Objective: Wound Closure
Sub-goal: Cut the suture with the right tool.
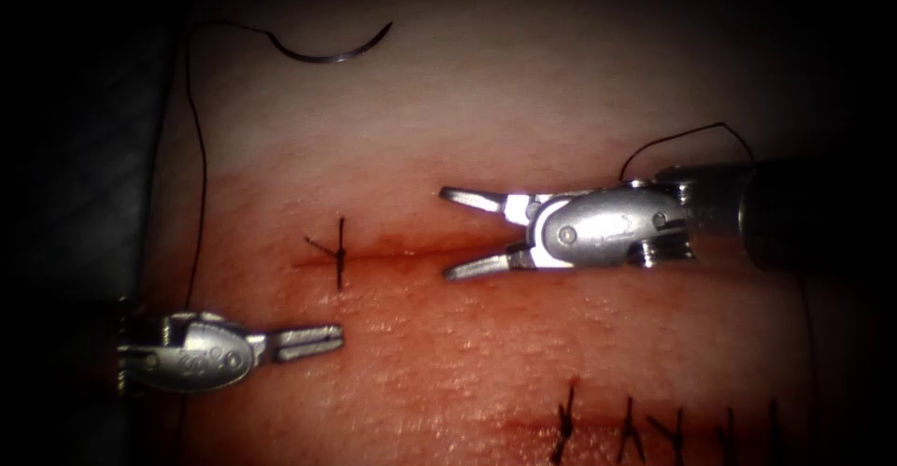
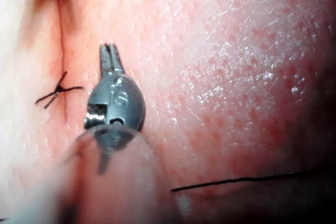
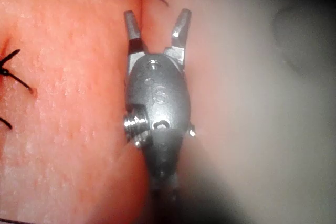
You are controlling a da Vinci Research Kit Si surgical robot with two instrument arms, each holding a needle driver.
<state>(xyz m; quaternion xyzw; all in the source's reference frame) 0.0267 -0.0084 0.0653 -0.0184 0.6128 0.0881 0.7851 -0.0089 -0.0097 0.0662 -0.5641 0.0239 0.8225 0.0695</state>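
Light pools bright on the middle of the field, falling off to deep black at every edge; a dark surface [image 1: 75,148] lies left

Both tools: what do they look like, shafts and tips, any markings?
Left tool and right tool match: shiny silver metal, rounded oval wrist housing with round pivot pins, two short tapered jaws. Stamped characters mark each housing, unreadable. The shafts behind are dark.
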